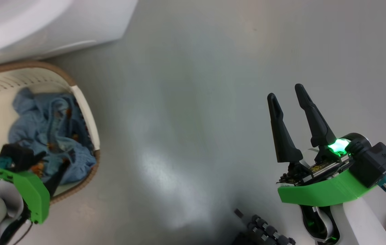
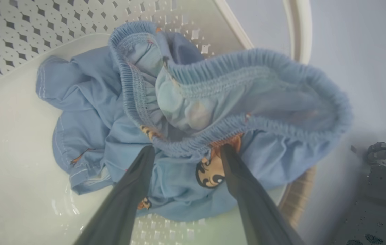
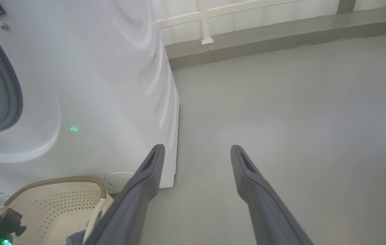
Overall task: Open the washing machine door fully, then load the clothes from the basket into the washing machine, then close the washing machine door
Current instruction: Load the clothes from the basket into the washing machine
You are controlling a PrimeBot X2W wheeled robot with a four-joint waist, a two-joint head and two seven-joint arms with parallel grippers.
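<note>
Left hand [image 2: 186, 149] is down in the basket [image 2: 9, 37], long dark fingers spread wide, tips right at the ruffled elastic waistband of the clothes [image 2: 213, 92]. That's soft, crumpled light blue fabric with orange prints, heaped against the perforated cream wall under the woven brown rim. Right hand [image 1: 285, 92] is spread too, empty, over the smooth grey floor [image 1: 196, 102]. Washing machine [image 3: 111, 85], glossy white and boxy, stands just beside the basket.

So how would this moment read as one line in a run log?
stage: clothes pickup | left jaws: open, at clothes in basket | right jaws: open, over floor
</note>
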